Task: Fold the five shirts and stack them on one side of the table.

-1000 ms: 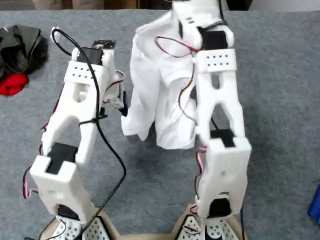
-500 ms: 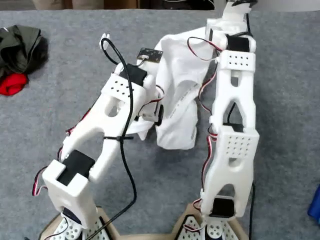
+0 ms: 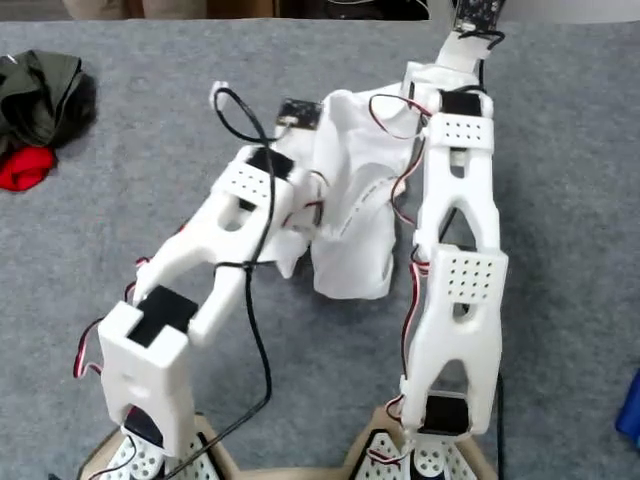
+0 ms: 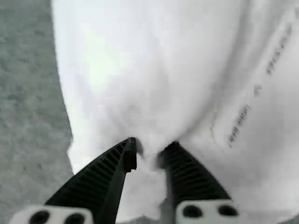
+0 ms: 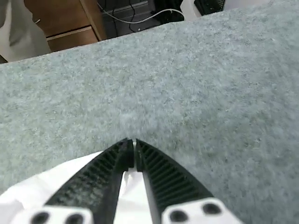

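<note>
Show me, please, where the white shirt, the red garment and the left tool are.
white shirt (image 3: 350, 265), high view, on its lower fold between the arms.
red garment (image 3: 22, 168), high view, on the middle of the heap.
left tool (image 4: 149, 154), left wrist view, midway between its fingertips.

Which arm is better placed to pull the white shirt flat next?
Probably the left. The left arm is bent, its jaws pinching a bunched side of the white shirt, with table beside it to pull toward. The right arm is stretched far out, holding the far edge.

Left claw (image 4: 150, 151) nearly closed, right claw (image 5: 134, 148) closed, both extended far forward.
</note>
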You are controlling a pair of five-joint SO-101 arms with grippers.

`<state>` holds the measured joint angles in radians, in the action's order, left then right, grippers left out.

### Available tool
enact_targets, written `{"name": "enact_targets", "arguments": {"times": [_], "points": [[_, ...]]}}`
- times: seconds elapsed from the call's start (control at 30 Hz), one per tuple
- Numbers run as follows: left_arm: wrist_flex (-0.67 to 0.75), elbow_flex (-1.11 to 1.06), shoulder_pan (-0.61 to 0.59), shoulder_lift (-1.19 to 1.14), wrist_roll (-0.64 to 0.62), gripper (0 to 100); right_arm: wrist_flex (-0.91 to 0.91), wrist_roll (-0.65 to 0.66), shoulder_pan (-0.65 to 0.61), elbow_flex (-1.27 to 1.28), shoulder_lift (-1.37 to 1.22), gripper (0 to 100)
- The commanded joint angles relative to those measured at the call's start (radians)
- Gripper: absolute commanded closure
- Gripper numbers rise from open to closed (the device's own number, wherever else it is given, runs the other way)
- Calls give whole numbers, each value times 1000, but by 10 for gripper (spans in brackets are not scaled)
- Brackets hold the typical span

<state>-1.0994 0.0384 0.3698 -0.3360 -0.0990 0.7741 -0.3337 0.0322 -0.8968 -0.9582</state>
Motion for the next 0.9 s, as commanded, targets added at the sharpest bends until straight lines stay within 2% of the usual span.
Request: {"name": "enact_targets", "arguments": {"times": [0.0,0.2,0.37,0.63,0.87], "points": [[74,8,-71,-12,0,974,-58,-17,18,-65,-1,994],[137,9,-155,-38,54,981,-72,-17,18,-56,-10,994],[110,80,-230,-38,120,981,-72,-14,13,-68,-48,994],[21,347,-371,-47,115,981,-64,-11,7,-71,-56,994],[23,388,-439,-47,114,981,-12,0,-28,-70,-56,994]]}}
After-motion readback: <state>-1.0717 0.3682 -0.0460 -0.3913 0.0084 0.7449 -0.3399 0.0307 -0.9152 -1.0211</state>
